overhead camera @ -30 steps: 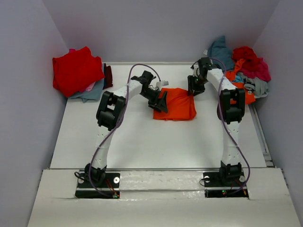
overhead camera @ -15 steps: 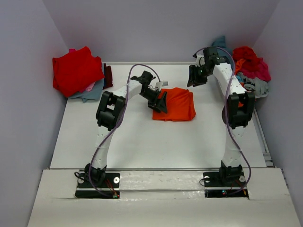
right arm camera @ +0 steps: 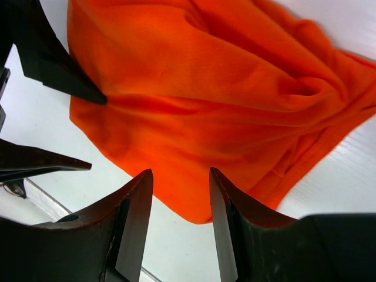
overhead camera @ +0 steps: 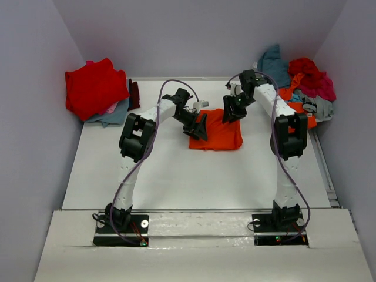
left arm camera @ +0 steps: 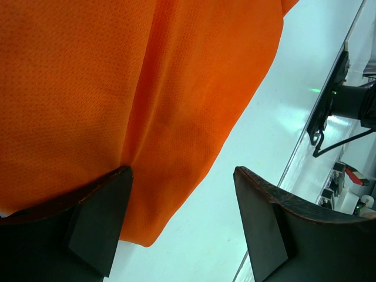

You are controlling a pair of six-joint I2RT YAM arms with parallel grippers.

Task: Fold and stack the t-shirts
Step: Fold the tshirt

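While the left gripper point(overhead camera: 200, 126) sits at the left edge of the orange t-shirt point(overhead camera: 218, 130), its jaws stand wide. The left wrist view shows one finger point(left arm camera: 100, 226) over the cloth's edge and the other over the bare white table point(overhead camera: 176, 170), with nothing pinched between them. The right gripper point(overhead camera: 234, 111) hangs over the shirt's far edge with its jaws about half apart and empty, both fingers above orange cloth in its own wrist view. The shirt lies partly folded, mid-table and a little toward the far side. A stack with a red t-shirt point(overhead camera: 94, 88) on top sits at the far left corner, and a loose heap of shirts point(overhead camera: 305, 88) at the far right. A second ago the right gripper was at the shirt's far right corner. Half a second ago it had pulled off toward the heap, and now it is back over the far edge, further left than before. The left gripper has not shifted. The shirt's right side still looks rumpled.
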